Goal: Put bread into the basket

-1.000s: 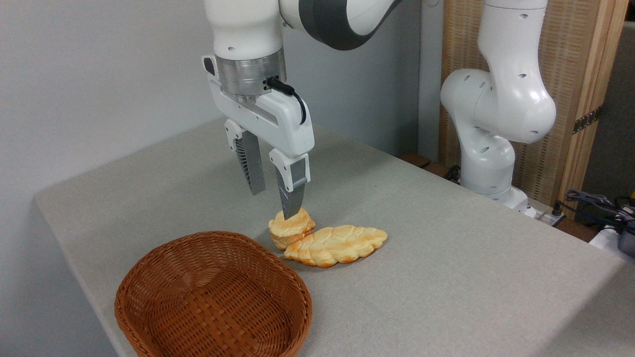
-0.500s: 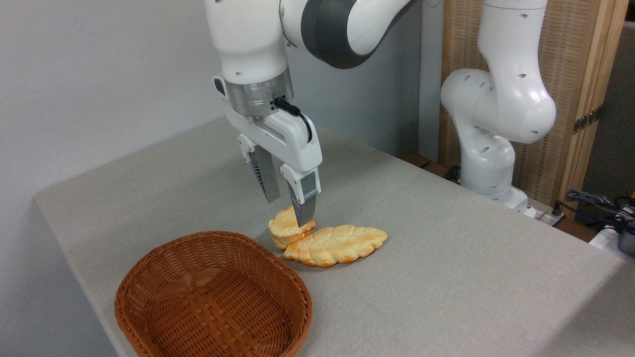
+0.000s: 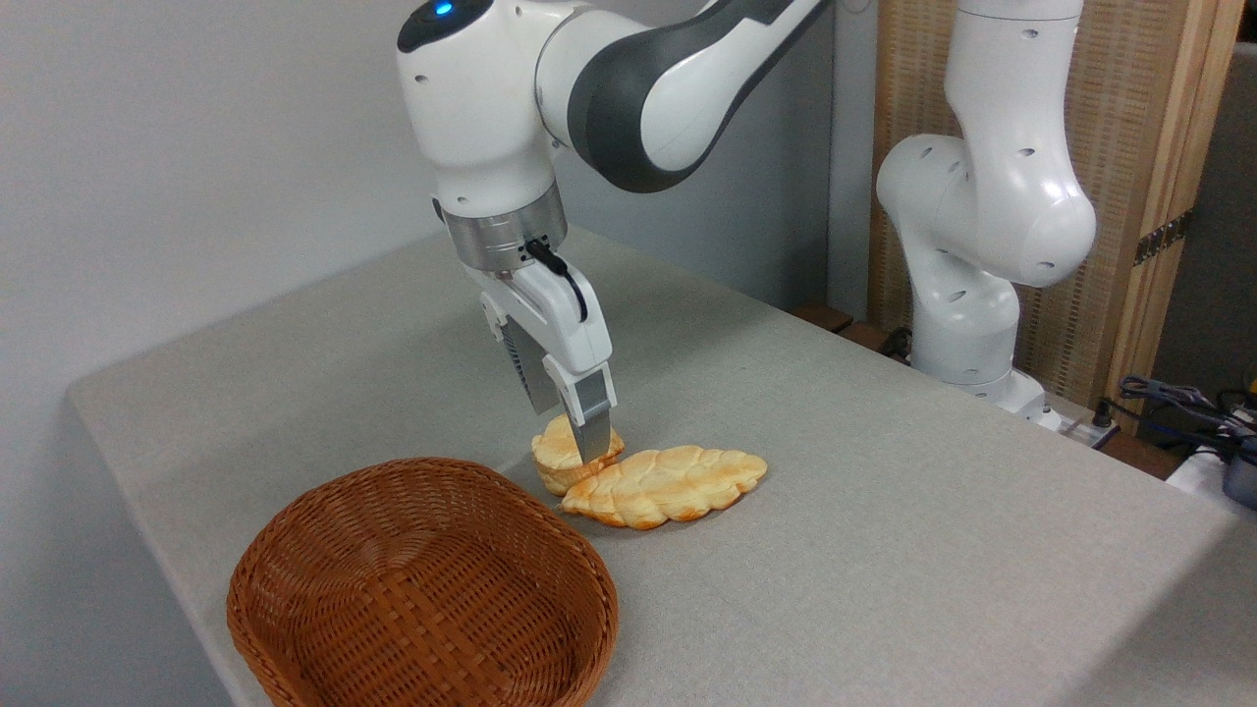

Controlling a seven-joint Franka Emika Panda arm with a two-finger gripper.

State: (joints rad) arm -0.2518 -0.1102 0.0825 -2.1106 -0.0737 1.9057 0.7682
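The bread [image 3: 553, 458], a small round golden bun, lies on the grey table [image 3: 884, 511] just beyond the basket. The basket [image 3: 601, 599], an oval reddish-brown wicker one with nothing in it, stands at the front left. My gripper [image 3: 570, 434] points down over the bun and is open. Its near finger [image 3: 593, 422] reaches down in front of the bun's top and hides part of it. The far finger [image 3: 530, 373] hangs behind the bun, its tip a little above the table. I cannot tell whether either finger touches the bun.
A longer flat braided loaf [image 3: 668, 483] lies against the bun's right side. The arm's white base [image 3: 967, 334] stands at the table's far right edge, with cables [image 3: 1178, 398] and a wooden screen [image 3: 1129, 147] behind. The table's edge runs close to the basket's left side.
The gripper has come down and moved right, from above the bun to astride it, and has turned about its wrist so the fingers line up nearly front to back.
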